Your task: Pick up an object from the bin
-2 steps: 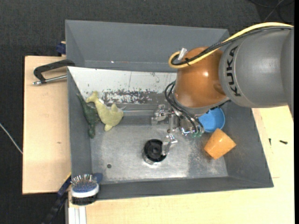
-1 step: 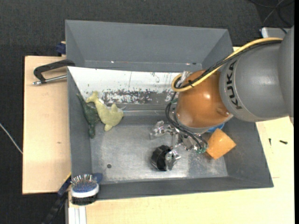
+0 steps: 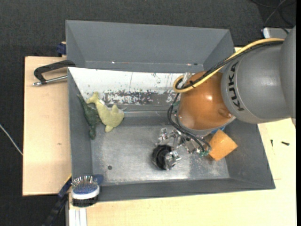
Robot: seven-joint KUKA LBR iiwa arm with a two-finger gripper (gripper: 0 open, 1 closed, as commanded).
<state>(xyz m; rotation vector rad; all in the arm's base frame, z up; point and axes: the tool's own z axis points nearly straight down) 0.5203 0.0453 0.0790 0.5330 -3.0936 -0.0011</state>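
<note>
My gripper (image 3: 172, 150) sat low against a black round object (image 3: 161, 156), mid-floor of the bin (image 3: 141, 46).
I could not tell whether it was spread or closed. Risk: the object might roll if nudged; the orange block (image 3: 221, 146) just beside could get bumped.

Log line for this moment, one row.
gripper: low beside black round object, mid-bin | orange block: right of it | yellow toy: left
</note>
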